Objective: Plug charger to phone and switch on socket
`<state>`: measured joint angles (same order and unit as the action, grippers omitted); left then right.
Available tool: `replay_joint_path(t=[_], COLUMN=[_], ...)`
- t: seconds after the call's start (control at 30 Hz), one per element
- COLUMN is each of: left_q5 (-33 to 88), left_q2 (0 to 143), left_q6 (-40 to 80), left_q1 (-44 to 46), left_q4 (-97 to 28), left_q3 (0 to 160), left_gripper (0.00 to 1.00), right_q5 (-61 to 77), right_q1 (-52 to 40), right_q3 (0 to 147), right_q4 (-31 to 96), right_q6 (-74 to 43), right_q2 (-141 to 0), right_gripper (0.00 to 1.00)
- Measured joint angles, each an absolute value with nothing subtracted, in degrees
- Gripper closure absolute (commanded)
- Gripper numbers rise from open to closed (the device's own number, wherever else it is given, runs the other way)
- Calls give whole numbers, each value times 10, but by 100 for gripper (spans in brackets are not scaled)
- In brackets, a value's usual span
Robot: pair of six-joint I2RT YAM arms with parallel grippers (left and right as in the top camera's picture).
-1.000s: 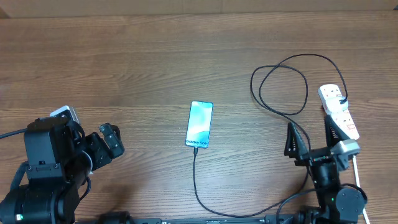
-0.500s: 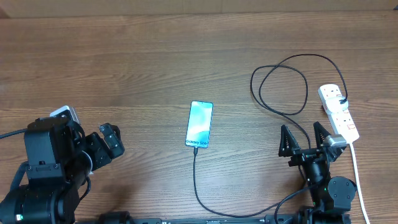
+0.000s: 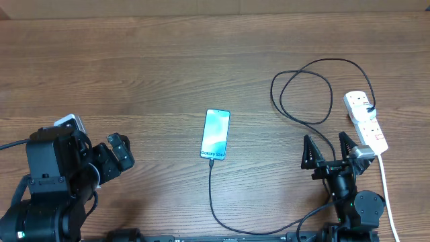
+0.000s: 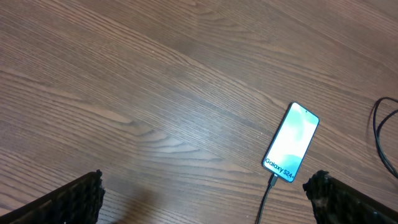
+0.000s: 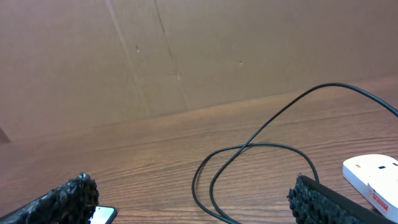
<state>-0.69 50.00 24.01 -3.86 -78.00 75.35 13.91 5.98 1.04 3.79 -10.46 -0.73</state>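
The phone (image 3: pixel 216 134) lies in the middle of the table, screen lit, with the black charger cable (image 3: pixel 210 195) plugged into its near end. The cable runs along near the front edge and loops (image 3: pixel 306 91) at the right up to the white socket strip (image 3: pixel 365 119). My left gripper (image 3: pixel 115 156) is open and empty at the left; its wrist view shows the phone (image 4: pixel 291 142) and the plug (image 4: pixel 272 183). My right gripper (image 3: pixel 329 150) is open and empty just left of the strip. Its wrist view shows the cable loops (image 5: pixel 249 168), the strip's end (image 5: pixel 373 174) and a phone corner (image 5: pixel 104 215).
The strip's thick white lead (image 3: pixel 385 188) runs toward the front edge at the right. A brown cardboard wall (image 5: pixel 186 56) stands behind the table. Bare wooden tabletop (image 3: pixel 134 74) spreads to the left and back.
My right gripper has come down closer to the table. The left arm, phone and cable have not moved.
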Motion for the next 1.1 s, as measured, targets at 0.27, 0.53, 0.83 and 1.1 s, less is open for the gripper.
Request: replay_joint_path(t=[0.27, 0.53, 0.83, 1.1], left_q5=[-7, -7, -7, -7], left_q2=[500, 500, 500, 500], left_q6=[240, 240, 240, 240], left_q1=[-39, -39, -39, -39], left_q4=[-780, -780, -780, -780], left_q3=[754, 754, 754, 754], left_gripper=[0, 0, 1, 1], right_q5=[136, 135, 135, 135], right_q1=[67, 68, 68, 68], right_q3=[10, 10, 10, 10], right_q4=[38, 38, 38, 38], right_q6=[-105, -105, -105, -105], right_q2=[-7, -7, -7, -7], right_gripper=[0, 0, 0, 0])
